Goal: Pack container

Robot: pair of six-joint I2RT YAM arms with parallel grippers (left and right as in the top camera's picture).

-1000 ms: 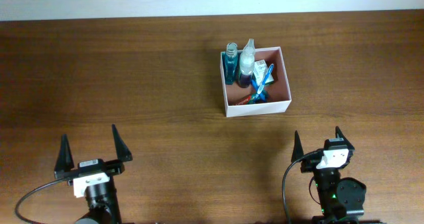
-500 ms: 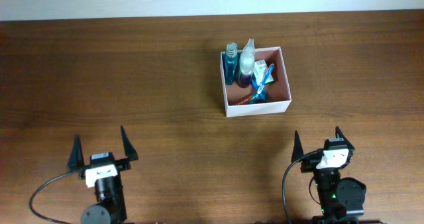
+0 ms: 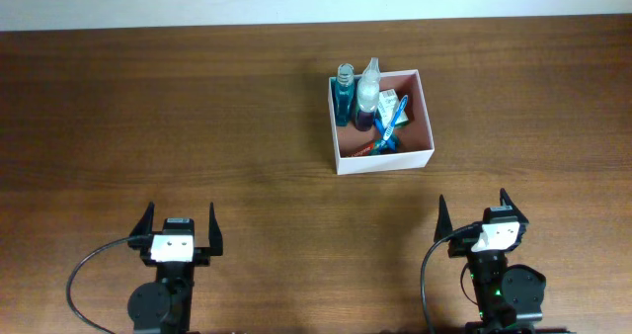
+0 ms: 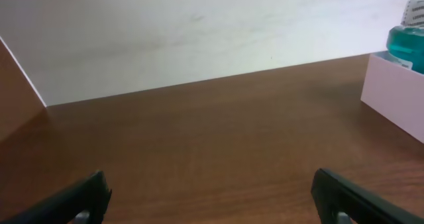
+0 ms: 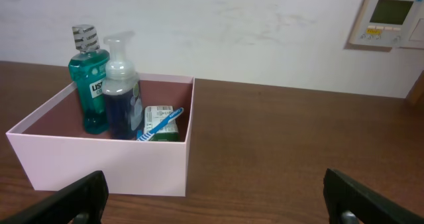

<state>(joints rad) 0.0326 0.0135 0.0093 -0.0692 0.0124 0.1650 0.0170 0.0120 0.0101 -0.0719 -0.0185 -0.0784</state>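
Left pincer (image 3: 180, 215): gaping wide, holding nothing.
Right pincer (image 3: 474, 201): gaping wide, holding nothing too.
Container (image 3: 385, 161): sitting well ahead of them, looking fully packed.

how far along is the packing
Done: the container holds a mouthwash bottle, pump bottle, toothbrush and packet. In hand: nothing; the left pincer and right pincer are open, well short of it. Left: no loose item shows, so it looks finished.
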